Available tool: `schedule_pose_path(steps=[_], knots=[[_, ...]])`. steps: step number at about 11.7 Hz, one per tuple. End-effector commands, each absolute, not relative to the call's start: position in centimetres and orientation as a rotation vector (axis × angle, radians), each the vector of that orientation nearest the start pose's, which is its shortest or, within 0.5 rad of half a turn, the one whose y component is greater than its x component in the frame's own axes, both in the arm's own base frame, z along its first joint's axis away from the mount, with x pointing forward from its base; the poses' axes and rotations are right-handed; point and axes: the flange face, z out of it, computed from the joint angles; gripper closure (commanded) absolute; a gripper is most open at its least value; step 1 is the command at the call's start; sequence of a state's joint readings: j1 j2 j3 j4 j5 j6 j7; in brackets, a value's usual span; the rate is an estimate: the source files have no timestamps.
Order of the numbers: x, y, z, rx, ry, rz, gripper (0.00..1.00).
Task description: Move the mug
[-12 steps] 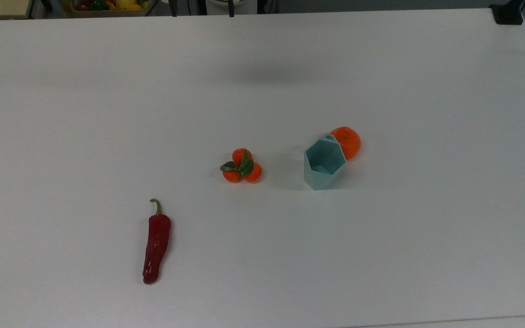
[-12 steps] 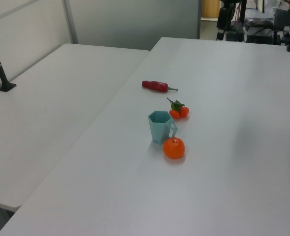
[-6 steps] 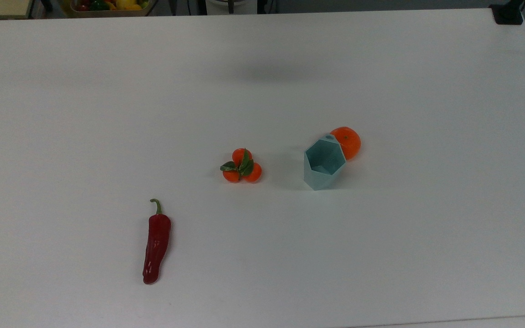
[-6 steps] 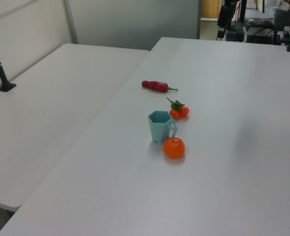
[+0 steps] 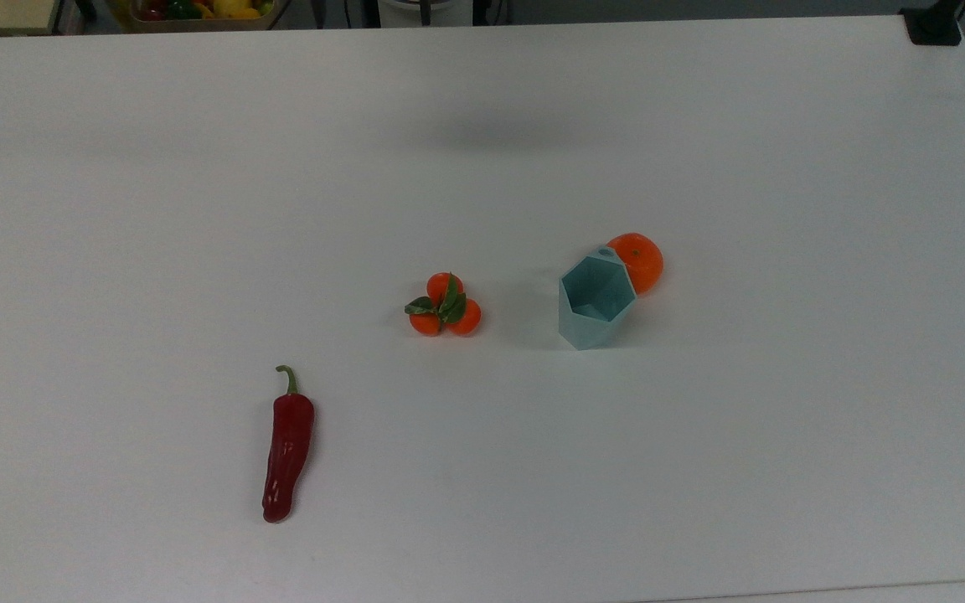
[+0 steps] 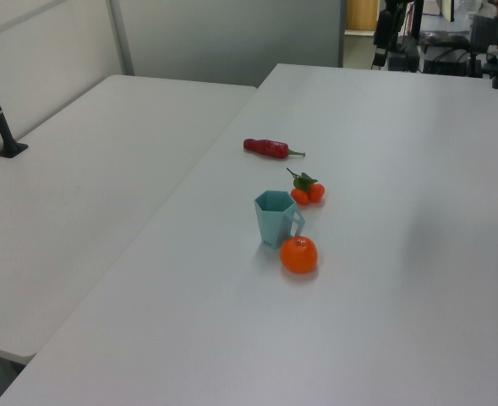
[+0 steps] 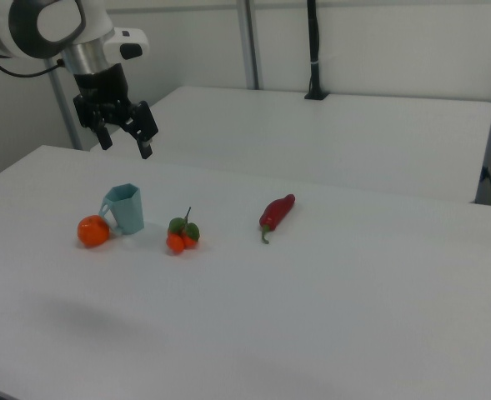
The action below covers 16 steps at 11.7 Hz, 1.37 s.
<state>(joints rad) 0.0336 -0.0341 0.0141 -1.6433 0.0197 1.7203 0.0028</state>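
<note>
Mug: pale teal, faceted, hexagonal rim tapering to a narrower base, upright mid-surface, small loop handle toward the orange just beside it; the interior reads bare in the top view. Pincer, in the right view, hangs above and beyond the mug, fingers spread apart, holding nothing.

matt white table — glossy red pepper
</note>
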Motion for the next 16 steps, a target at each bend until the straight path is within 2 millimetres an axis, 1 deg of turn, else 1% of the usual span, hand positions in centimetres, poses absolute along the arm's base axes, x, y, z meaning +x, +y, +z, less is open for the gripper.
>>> schedule_pose_path(steps=[1, 3, 4, 5, 6, 7, 8, 9, 10, 11, 12, 14, 15, 16], knots=[[54.6, 3.2, 61.5, -3.098, -0.116, -0.097, 0.0], [54.5, 4.0, 61.2, -3.098, -0.114, -0.077, 0.0], [54.8, 5.5, 60.7, -3.088, -0.109, -0.07, 0.0], [55.0, 7.8, 59.9, -3.087, -0.017, -0.052, 0.0], [55.1, 10.9, 60.0, -3.074, 0.137, -0.096, 0.0], [54.9, 13.9, 60.2, -3.058, 0.215, -0.139, 0.0], [54.9, 16.2, 59.5, -3.051, 0.273, -0.15, 0.0], [55.2, 18.1, 59.0, -3.033, 0.324, -0.177, 0.0], [56.0, 19.7, 57.7, -3.011, 0.413, -0.202, 0.0], [56.3, 22.3, 56.1, -3.015, 0.434, -0.23, 0.0], [57.0, 24.0, 54.1, -3.015, 0.451, -0.262, 0.0], [58.8, 25.3, 50.6, -2.991, 0.524, -0.315, 0.0], [59.4, 25.5, 49.8, -2.978, 0.548, -0.335, 0.0], [60.1, 25.9, 48.6, -2.962, 0.569, -0.367, 0.01]])
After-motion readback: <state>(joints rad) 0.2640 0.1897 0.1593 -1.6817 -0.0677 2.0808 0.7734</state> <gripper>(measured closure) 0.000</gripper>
